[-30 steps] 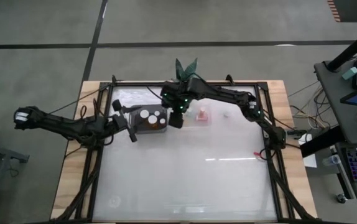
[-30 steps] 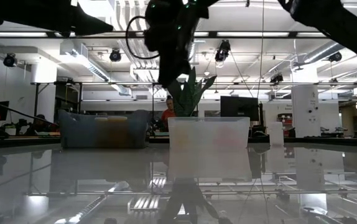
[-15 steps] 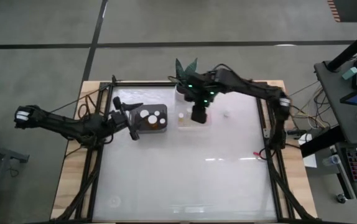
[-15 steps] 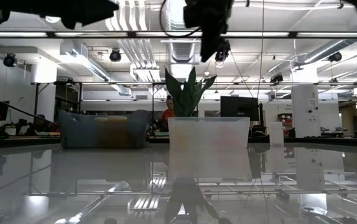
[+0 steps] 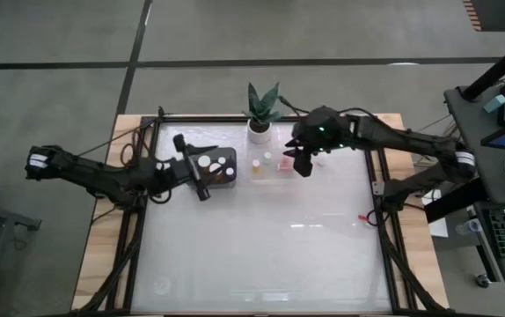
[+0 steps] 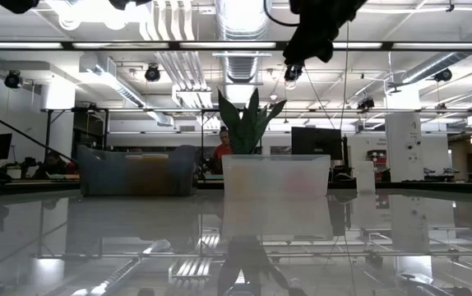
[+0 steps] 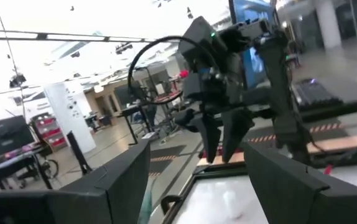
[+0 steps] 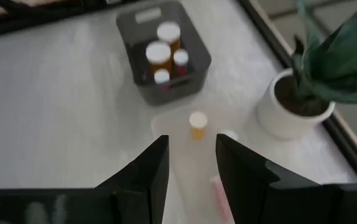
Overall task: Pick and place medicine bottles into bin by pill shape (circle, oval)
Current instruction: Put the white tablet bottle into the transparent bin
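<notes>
A dark bin (image 5: 217, 167) holds several white-capped medicine bottles (image 8: 160, 55) standing upright. To its right a clear bin (image 5: 274, 167) holds an amber bottle (image 8: 197, 126) and a pink one (image 5: 281, 161). My right gripper (image 5: 305, 165) hangs high over the clear bin's right end, open, with nothing between its fingers (image 8: 192, 168). My left gripper (image 5: 201, 182) hovers at the dark bin's left end, open and holding nothing (image 7: 194, 186). It points toward the right gripper (image 7: 221, 134).
A potted plant (image 5: 261, 110) stands at the far edge behind the bins. In the low view a small white bottle (image 6: 365, 176) stands right of the clear bin (image 6: 275, 185). A small red thing (image 5: 362, 217) lies near the right edge. The near half of the table (image 5: 261, 255) is bare.
My right gripper has swung from over the clear bin's left end to above the clear bin's right end, rising a little and tipping less steeply downward. My left gripper has risen and tipped upward, shifting slightly toward the dark bin.
</notes>
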### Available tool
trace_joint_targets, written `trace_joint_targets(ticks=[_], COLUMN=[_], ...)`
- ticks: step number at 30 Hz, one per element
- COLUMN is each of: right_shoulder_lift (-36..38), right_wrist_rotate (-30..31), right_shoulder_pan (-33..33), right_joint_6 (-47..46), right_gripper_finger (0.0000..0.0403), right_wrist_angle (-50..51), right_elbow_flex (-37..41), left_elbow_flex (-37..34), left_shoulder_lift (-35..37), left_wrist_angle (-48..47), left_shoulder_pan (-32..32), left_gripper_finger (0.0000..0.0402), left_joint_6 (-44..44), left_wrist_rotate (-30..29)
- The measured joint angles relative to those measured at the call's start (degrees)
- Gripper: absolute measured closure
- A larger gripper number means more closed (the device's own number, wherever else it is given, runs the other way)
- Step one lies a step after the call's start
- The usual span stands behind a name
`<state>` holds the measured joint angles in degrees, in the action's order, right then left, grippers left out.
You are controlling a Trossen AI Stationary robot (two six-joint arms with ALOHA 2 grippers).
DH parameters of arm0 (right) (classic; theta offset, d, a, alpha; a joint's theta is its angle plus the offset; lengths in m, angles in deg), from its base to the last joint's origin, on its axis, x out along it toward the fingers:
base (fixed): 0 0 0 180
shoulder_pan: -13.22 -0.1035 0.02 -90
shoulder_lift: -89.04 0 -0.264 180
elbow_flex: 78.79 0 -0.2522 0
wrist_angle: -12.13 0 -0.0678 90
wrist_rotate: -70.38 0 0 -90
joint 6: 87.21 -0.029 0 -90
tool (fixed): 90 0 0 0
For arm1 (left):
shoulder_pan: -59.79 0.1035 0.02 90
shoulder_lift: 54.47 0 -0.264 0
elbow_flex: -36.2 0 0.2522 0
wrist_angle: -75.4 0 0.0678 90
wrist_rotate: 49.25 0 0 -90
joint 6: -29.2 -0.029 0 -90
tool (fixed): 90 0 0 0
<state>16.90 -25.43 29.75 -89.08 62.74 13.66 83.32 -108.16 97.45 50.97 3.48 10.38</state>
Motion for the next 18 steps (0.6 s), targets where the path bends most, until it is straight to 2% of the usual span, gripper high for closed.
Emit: trace_joint_targets(ticks=[6, 10, 18], right_shoulder_lift=[6.66, 10.01, 13.07], right_wrist_rotate=[0.15, 0.04, 0.21], right_shoulder_pan=[0.25, 2.20, 12.22], right_joint_6=[3.96, 7.55, 13.81], right_gripper_finger=[0.0280, 0.0280, 0.0280], right_wrist_angle=[-12.83, -20.52, -24.40], right_elbow_flex=[10.82, 16.72, 21.55], left_elbow_flex=[5.44, 6.73, 6.69], left_shoulder_lift=[-2.24, -3.22, -4.95], left_wrist_angle=[-10.04, -12.28, -12.39], left_shoulder_pan=[3.94, 9.07, 23.79], left_gripper_finger=[0.0157, 0.0157, 0.0157], left_joint_6=[-1.96, -3.99, -4.89], left_wrist_rotate=[0.15, 0.35, 9.20])
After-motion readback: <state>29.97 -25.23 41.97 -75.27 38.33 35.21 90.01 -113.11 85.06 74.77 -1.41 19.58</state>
